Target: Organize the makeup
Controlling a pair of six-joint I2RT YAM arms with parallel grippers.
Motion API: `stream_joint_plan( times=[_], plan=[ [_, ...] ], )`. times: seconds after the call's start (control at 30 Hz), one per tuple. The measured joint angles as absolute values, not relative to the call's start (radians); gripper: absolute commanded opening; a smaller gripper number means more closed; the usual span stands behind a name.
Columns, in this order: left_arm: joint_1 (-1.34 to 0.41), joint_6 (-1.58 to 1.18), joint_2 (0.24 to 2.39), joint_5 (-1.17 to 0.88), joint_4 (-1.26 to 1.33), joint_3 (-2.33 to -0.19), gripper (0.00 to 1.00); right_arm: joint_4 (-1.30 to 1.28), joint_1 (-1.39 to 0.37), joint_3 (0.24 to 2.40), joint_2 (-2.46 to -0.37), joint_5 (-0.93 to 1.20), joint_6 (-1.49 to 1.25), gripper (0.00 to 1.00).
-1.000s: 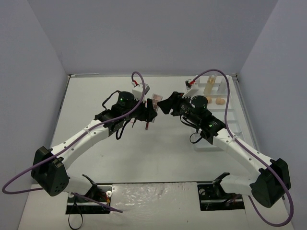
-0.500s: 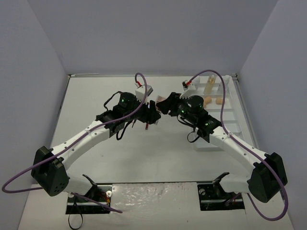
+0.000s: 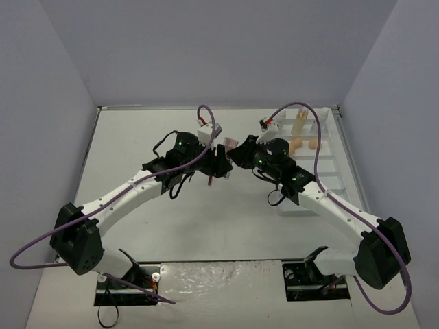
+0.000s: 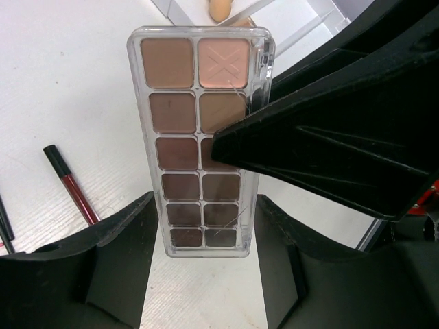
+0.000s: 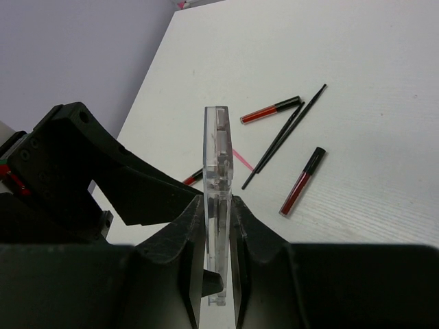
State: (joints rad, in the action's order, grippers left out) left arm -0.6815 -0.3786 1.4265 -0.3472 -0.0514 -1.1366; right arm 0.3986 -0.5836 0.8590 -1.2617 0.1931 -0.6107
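Eyeshadow palette (image 4: 180,137): a clear-cased flat palette with twelve pans in two columns, running from pale beige and pink at the top to dark brown at the bottom. It is held off the table, centre of the top view (image 3: 231,143), between the two arms.
Markings: a crossed "X" is pressed into the upper-right pink pan. No other lettering on the case can be made out.
Left gripper (image 4: 206,205): its jaws are clamped on the palette's long edges at the dark-brown end, seen at the bottom of the left wrist view.
Right gripper (image 5: 217,204): its jaws are pressed onto the palette's two flat faces. The right wrist view shows the case edge-on and upright (image 5: 216,144). One black finger (image 4: 322,137) covers the right-hand middle pans in the left wrist view.
Lip tubes: two red tubes with black caps lie on the table in the right of the right wrist view, one upper (image 5: 271,110) and one lower (image 5: 302,181), apart from each other. The lower one also shows at the left of the left wrist view (image 4: 72,185).
Thin brush (image 5: 285,137): black, lying diagonally between the two tubes, its upper end near the upper one.
White tray (image 3: 336,171): on the right side of the table (image 3: 137,137).
Amber bottle (image 3: 300,123): upright at the tray's far end.
Beige sponges: two (image 3: 296,143) (image 3: 315,144) just in front of the bottle, probably in the tray's compartments.
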Motion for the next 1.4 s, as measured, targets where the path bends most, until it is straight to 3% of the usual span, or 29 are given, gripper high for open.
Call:
stream_joint_plan(
  times=[0.2,0.4,0.63,0.93,1.4],
  plan=[
    [-0.688,-0.383,1.448,-0.326,-0.046,-1.137,0.73,0.385,-0.556,0.846,-1.262,0.196,-0.624,0.00],
    [-0.683,-0.390,1.455,-0.245,-0.083,-1.138,0.95,0.378,-0.411,0.792,-1.242,0.190,-0.659,0.00],
    [-0.601,-0.399,1.415,-0.164,-0.137,-1.121,0.97,0.345,-0.182,0.751,-1.159,0.175,-0.720,0.00],
    [-0.342,-0.373,1.197,-0.053,-0.260,-1.033,0.97,0.322,0.106,0.668,-1.103,0.093,-0.852,0.00],
    [-0.346,-0.288,1.066,0.158,-0.306,-0.854,0.97,0.421,0.304,0.654,-1.420,0.107,-0.943,0.00]
  ],
)
